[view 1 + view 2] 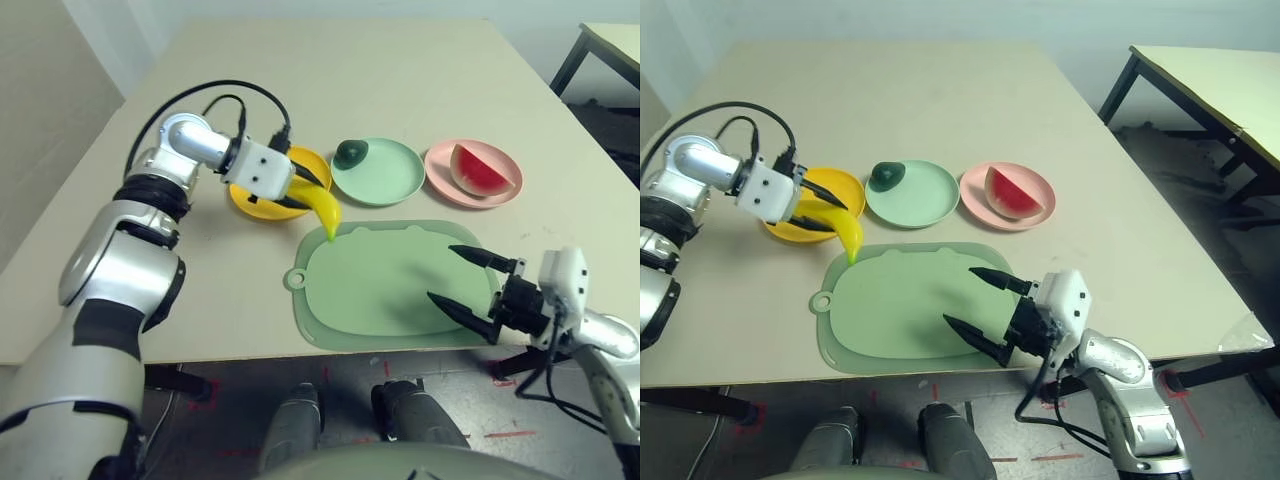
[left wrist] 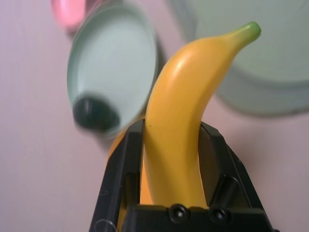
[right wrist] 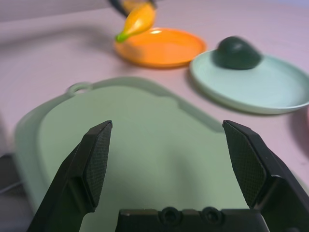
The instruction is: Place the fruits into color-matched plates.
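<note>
My left gripper (image 1: 300,192) is shut on the yellow banana (image 1: 322,212), holding it over the near right rim of the yellow-orange plate (image 1: 252,202); the banana's green tip hangs toward the mat. In the left wrist view the banana (image 2: 186,116) stands between both fingers (image 2: 123,174). The dark green avocado (image 1: 351,154) lies on the mint green plate (image 1: 385,175). On the pink plate (image 1: 445,170) rests the red watermelon wedge (image 1: 482,170). My right gripper (image 1: 468,285) stands open over the mat's near right corner, holding nothing.
A large green mat (image 1: 380,285) with a tab hole lies in front of the plates near the table's front edge. A second table (image 1: 1200,80) stands off to the right. Bare tabletop lies behind the plates.
</note>
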You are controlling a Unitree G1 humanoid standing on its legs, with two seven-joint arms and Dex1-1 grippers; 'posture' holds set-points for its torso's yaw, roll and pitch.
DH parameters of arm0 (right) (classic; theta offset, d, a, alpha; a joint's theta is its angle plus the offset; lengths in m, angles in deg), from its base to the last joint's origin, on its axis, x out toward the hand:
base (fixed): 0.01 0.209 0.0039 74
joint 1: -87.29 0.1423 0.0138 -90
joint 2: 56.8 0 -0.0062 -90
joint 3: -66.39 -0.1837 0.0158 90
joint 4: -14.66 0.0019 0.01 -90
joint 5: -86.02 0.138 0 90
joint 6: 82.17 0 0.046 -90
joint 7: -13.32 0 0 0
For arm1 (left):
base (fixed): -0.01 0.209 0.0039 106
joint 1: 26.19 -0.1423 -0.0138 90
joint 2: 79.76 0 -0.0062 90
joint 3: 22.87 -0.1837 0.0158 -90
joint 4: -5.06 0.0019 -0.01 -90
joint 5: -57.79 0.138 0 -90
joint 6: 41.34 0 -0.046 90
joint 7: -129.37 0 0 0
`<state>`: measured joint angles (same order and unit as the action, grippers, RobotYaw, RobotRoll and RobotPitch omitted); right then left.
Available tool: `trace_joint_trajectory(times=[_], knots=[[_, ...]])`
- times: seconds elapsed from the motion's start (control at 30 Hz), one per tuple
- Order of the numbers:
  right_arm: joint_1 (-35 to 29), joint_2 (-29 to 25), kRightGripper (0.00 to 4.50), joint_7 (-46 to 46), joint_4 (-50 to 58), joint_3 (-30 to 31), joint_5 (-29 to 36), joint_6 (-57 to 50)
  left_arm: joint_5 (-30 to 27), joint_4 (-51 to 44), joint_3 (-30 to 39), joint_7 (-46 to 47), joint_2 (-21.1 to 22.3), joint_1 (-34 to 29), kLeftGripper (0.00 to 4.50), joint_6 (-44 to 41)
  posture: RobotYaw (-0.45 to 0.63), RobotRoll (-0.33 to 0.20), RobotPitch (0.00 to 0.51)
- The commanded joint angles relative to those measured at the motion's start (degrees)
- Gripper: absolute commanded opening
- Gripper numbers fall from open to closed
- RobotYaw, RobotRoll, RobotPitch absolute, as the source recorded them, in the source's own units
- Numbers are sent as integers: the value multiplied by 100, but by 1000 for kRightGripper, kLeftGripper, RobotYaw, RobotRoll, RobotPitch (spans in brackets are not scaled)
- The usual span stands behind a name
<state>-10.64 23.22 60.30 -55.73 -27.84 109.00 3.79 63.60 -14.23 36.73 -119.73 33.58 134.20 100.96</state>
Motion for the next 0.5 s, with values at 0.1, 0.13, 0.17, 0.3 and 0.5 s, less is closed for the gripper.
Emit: trace_joint_trajectory(times=[0.1,0.13,0.17,0.3,0.5], knots=[[-165,181,4500,-458,142,300,-313,-49,1333,406,-125,1750,-66,106,1668,-623,-113,0,130],[-213,195,4500,-512,175,327,-331,-46,1469,443,-116,1949,-114,87,1668,-714,-120,0,131],[-263,203,4500,-558,206,347,-348,-41,1607,474,-121,2144,-176,70,1668,-787,-120,0,131],[-455,206,4500,-676,313,398,-397,-22,2125,554,-190,2784,-423,14,1668,-970,-147,0,135],[-560,137,4500,-792,414,256,-343,-81,2586,626,-251,3162,-603,-62,2984,-1058,-171,0,133]])
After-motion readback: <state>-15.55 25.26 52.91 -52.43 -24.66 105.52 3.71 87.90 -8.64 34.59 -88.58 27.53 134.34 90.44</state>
